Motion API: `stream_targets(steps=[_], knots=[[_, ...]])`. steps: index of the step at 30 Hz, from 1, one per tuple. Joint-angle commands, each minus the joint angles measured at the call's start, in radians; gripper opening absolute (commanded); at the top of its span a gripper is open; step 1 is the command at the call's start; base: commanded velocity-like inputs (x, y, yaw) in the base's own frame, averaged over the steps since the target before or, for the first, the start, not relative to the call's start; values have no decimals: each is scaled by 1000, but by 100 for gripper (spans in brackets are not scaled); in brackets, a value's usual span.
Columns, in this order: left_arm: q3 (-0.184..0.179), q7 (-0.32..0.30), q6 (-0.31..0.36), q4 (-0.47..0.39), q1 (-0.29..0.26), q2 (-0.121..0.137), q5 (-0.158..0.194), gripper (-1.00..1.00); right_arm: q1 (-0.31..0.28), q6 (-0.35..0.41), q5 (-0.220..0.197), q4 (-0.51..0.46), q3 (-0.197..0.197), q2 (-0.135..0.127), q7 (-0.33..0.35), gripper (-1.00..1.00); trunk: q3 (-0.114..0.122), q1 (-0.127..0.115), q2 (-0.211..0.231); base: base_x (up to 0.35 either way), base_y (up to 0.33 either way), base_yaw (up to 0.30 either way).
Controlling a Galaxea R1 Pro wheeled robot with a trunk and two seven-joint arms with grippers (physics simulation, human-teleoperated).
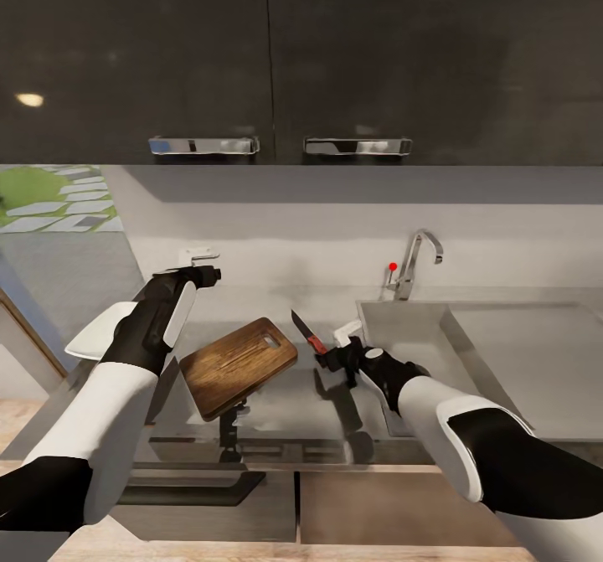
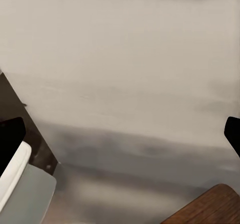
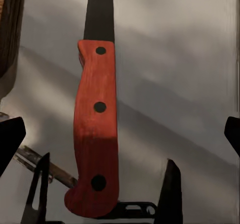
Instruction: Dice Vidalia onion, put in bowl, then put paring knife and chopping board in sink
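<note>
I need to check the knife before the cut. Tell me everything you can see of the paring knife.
The paring knife has a slim dark pointed blade and a red, wood-like handle with three dark rivets. It points away from the robot, between the chopping board and the sink, with its handle between the open fingers of the right pincer. Whether the fingers touch it is unclear.

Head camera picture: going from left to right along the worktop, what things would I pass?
White bowl → left gripper → chopping board → paring knife → right gripper → chrome tap → sink.
</note>
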Motion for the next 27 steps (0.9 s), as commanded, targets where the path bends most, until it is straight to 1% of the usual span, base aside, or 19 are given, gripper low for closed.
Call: stream_targets(steps=[1,4,8,10,18,27], knots=[[-4,9,3,-1,-1,1,10,100,-1,-5,2,2,7,-1,0,100,-2,1,-2,0,0,0],[-4,9,3,-1,-1,1,10,100,1,-15,2,2,7,-6,0,100,-2,1,-2,0,0,0],[-4,9,3,-1,-1,1,10,100,28,-36,2,3,6,-8,1,100,-2,1,-2,0,0,0],[-4,9,3,-1,-1,1,10,100,32,-39,2,3,6,-8,1,100,-2,1,-2,0,0,0],[-4,9,3,-1,-1,1,10,100,34,-40,2,3,6,-8,1,100,-4,1,-2,0,0,0],[-4,9,3,-1,-1,1,10,100,34,-40,1,3,6,-8,1,100,-12,1,-2,0,0,0]])
